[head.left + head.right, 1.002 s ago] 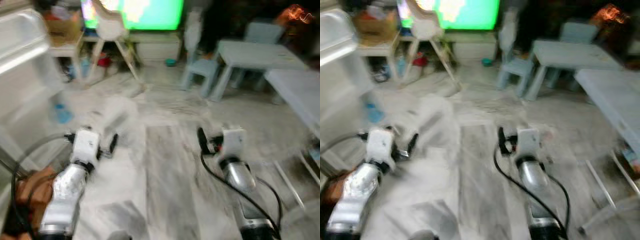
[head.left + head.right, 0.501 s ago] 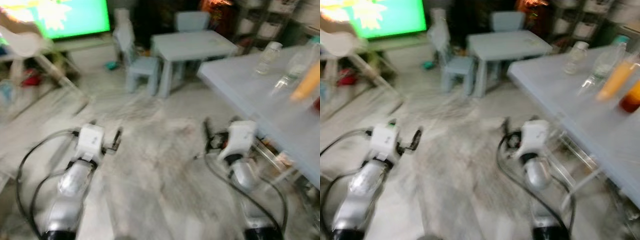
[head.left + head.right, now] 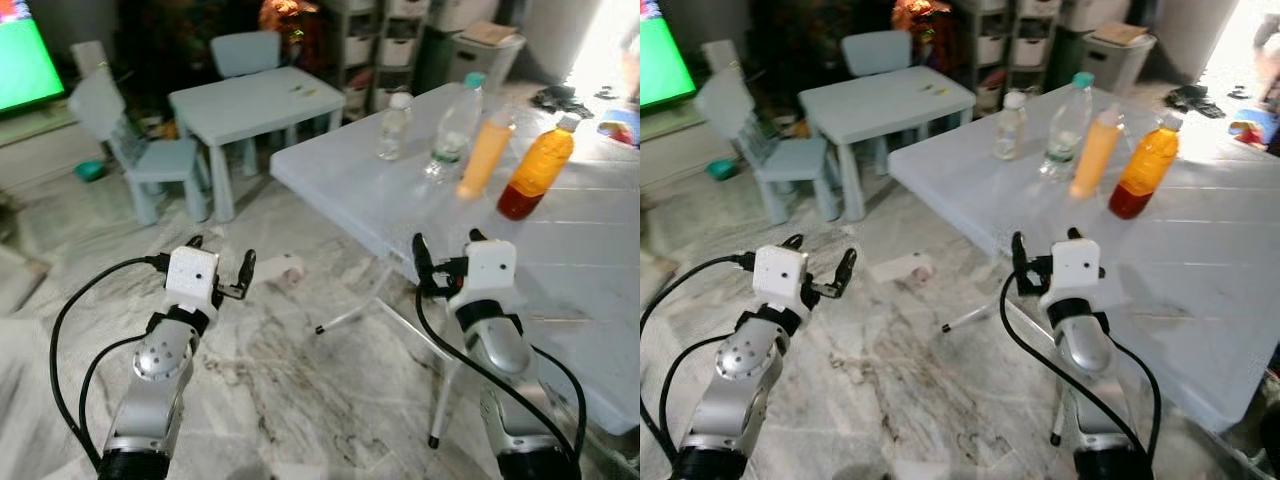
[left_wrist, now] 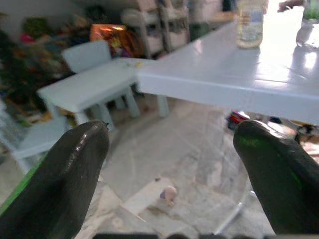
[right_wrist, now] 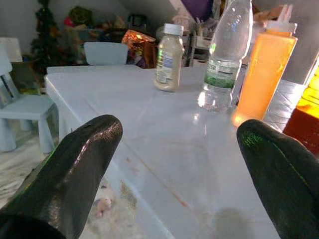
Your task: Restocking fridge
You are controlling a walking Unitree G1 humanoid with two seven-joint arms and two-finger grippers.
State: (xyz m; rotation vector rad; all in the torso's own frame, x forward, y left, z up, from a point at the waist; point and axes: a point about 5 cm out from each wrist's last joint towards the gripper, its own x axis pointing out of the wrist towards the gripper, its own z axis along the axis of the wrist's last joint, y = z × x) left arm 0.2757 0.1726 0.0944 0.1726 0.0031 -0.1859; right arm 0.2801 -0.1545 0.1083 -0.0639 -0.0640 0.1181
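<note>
A pale worktop point(image 3: 560, 240) fills the right, with a small table point(image 3: 255, 100) and chair point(image 3: 150, 160) far left. Four bottles point(image 3: 465, 140) stand in a row at the worktop's far end. Both the left gripper point(image 3: 220, 272) and right gripper point(image 3: 445, 262) hover with fingers wide and nothing between them, the right at the worktop's near edge.

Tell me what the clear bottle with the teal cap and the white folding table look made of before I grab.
The clear bottle with the teal cap looks like thin transparent plastic: the background shows through it. The white folding table seems to be glossy moulded plastic with glare and faint seams, on thin, probably metal legs.
</note>
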